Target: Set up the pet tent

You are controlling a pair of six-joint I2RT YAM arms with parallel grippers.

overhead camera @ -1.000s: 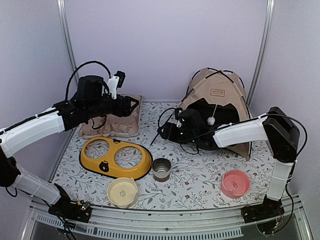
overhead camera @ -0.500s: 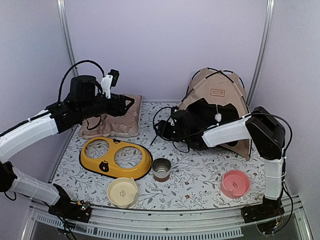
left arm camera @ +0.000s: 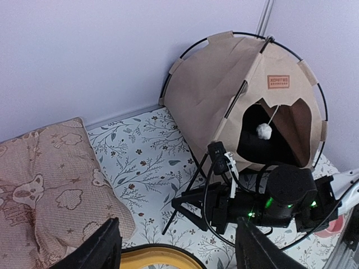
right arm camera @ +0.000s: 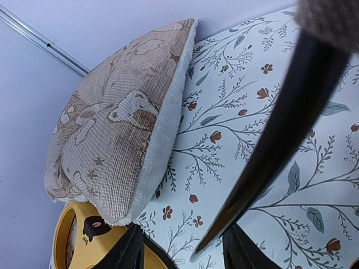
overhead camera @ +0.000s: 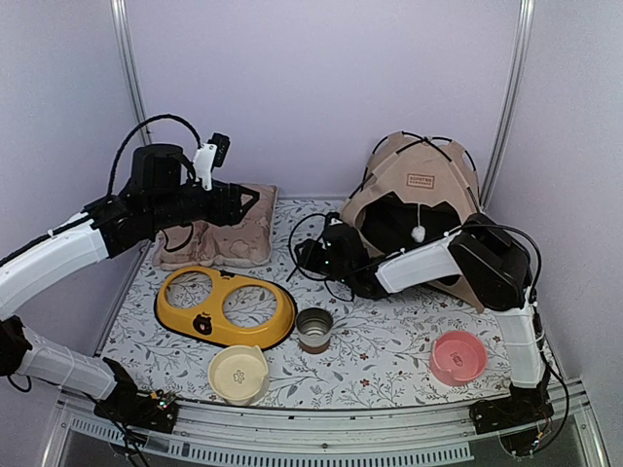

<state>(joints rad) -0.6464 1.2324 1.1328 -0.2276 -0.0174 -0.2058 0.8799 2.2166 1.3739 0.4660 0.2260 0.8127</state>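
The tan pet tent [overhead camera: 421,190] stands upright at the back right, its black poles crossed over the top, with a brown label [overhead camera: 423,180] and a white pom-pom [overhead camera: 417,234] hanging in its dark opening. It also shows in the left wrist view [left arm camera: 224,89]. My right gripper [overhead camera: 303,256] is open, low over the mat to the left of the tent. A thin black pole end [right arm camera: 280,134] slants down between its fingers [right arm camera: 128,252]. My left gripper [overhead camera: 249,200] is open and empty, raised above the cushion [overhead camera: 219,233].
A yellow two-hole bowl holder [overhead camera: 224,306], a metal cup [overhead camera: 314,329], a cream bowl [overhead camera: 238,375] and a pink bowl [overhead camera: 458,357] lie along the front. The walls stand close behind and to the right of the tent.
My right gripper has drawn back from the tent's opening leftward over the mat. The tent has shifted slightly and the pom-pom swung. My left arm pulled back a little to the left.
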